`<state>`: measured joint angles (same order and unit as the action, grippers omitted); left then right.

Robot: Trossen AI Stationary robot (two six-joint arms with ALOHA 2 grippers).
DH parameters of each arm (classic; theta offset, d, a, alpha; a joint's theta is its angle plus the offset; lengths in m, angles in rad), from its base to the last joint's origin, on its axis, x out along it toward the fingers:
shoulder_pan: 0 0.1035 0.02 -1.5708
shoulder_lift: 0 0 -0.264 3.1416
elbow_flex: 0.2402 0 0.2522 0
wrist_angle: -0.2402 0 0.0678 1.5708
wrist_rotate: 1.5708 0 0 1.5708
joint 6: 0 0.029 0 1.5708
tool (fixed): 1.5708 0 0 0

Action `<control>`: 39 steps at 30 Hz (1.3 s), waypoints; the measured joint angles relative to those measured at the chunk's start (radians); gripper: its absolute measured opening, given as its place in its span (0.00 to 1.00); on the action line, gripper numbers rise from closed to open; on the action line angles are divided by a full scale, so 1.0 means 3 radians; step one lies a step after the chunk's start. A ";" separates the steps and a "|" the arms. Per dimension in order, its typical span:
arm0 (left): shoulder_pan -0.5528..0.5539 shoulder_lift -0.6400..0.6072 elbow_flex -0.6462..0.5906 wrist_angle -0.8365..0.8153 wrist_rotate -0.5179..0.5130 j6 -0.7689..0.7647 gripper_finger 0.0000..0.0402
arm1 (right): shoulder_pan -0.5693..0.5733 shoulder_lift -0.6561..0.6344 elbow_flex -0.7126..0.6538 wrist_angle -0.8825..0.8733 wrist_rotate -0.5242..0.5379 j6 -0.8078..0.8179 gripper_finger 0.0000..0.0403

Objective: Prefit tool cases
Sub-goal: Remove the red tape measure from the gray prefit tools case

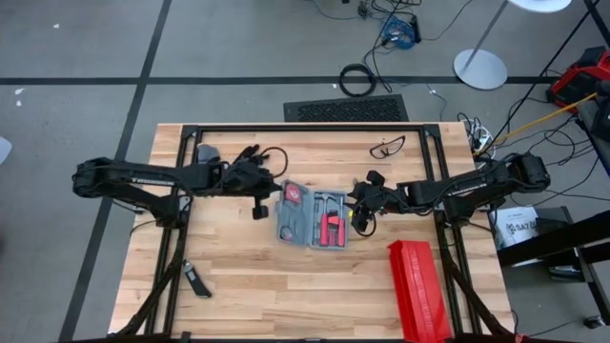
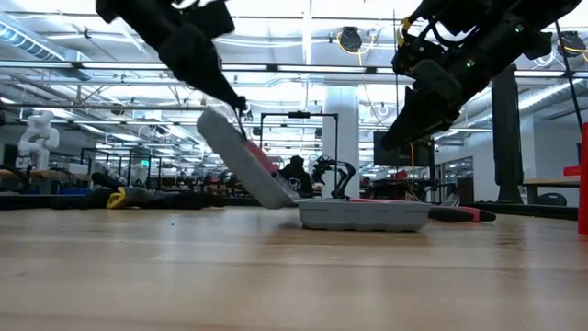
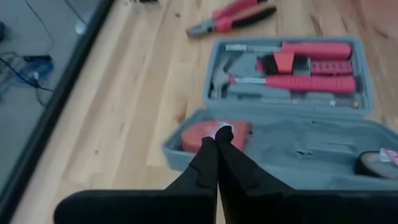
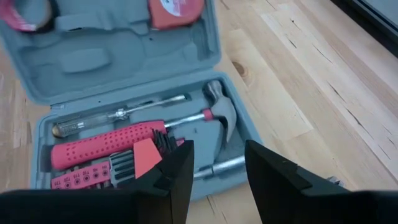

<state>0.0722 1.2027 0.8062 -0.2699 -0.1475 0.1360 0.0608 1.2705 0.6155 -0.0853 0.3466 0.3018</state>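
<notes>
Near the middle of the worktop (image 1: 238,286) the tool case (image 1: 312,221) lies open, its lid half raised. Left claw (image 3: 216,138) is pinched tight above the tape measure in the lid; right claw (image 4: 217,163) hovers, jaws apart, holding nothing. Closing remains.

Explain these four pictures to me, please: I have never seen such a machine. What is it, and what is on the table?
It is a robot with two dark arms at a wooden table. One camera looks down from above, one looks level across the table, and one sits on each wrist. An open grey tool case lies in the middle, with a hammer inside. The left gripper is shut above the tape measure in the raised lid. The right gripper hangs open above the case. A long red box and pliers lie nearby.
</notes>
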 joint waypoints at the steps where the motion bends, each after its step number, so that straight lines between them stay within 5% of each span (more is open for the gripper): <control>1: -0.0032 -0.0024 0.0000 -0.0001 -0.0055 -0.0006 0.00 | 0.0001 0.0000 0.0000 -0.0001 0.0000 0.0000 0.34; 12: -0.0165 0.0229 0.0005 0.0015 -0.0424 -0.0237 0.00 | 0.0000 0.0000 0.0000 0.0000 -0.0001 0.0000 0.34; 23: -0.0224 0.0986 0.0045 0.1074 -0.0307 0.0024 0.00 | 0.0000 0.0001 -0.0001 0.0017 0.0061 -0.0001 0.34; 27: -0.0227 0.0881 0.0080 0.1133 -0.0493 0.0089 0.00 | 0.0000 0.0001 -0.0001 -0.0004 0.0061 0.0004 0.34; 30: -0.0227 0.0767 0.0092 0.1426 -0.0320 0.0101 0.00 | 0.0000 0.0001 -0.0001 -0.0003 0.0061 0.0002 0.34; 39: -0.0280 0.0808 0.0094 0.0963 -0.0471 -0.0055 0.00 | 0.0000 0.0001 -0.0001 -0.0001 0.0060 0.0007 0.34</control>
<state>-0.0117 1.4451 0.8344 0.0191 -0.2888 0.1194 0.0608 1.2709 0.6151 -0.0855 0.3647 0.3040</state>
